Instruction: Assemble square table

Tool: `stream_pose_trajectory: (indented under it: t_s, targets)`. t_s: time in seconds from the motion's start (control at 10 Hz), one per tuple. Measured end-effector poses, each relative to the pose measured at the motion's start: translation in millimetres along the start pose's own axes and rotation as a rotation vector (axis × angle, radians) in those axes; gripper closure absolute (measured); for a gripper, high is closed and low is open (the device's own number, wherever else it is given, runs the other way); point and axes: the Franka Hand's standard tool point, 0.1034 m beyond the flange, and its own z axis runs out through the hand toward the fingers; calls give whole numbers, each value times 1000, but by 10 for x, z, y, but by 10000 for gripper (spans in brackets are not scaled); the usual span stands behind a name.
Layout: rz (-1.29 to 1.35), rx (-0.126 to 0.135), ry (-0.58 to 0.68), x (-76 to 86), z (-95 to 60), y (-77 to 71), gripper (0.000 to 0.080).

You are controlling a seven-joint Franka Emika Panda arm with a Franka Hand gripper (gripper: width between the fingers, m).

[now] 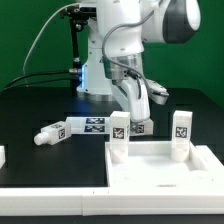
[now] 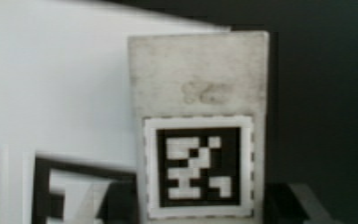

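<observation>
On the black tabletop (image 1: pixel 30 100), the square panel (image 1: pixel 150 168) carries two upright legs (image 1: pixel 180 133) at its far corners; the end effector (image 1: pixel 133 112) straddles a tagged leg (image 2: pixel 197 80), gripping it; its tag (image 2: pixel 197 168) shows only black-and-white blocks.

No letters, numbers or brand names could be read. The only signs were black-and-white coded tags (image 2: pixel 197 165), as on one short white plastic leg (image 1: pixel 119 140) and a second leg (image 1: pixel 181 138) upright at the rim of the large white square plastic panel (image 1: pixel 160 172).

Lab: green backdrop (image 1: pixel 20 30), black table (image 1: pixel 30 110), tagged leg (image 1: pixel 181 130).
</observation>
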Motion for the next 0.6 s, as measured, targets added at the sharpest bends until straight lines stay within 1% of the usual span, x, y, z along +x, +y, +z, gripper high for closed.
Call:
stream_pose_trajectory:
  t_s: [0.1,0.2,0.4,0.5,0.6]
  targets:
    - [29,5,1,-86,12,-34,514]
    - [27,9,7,-126,17,-44,514]
    - [1,7,17,32,-3,13,514]
    - [-4,9,20,80,-12,17,514]
    - [-4,9,20,94,-13,14,514]
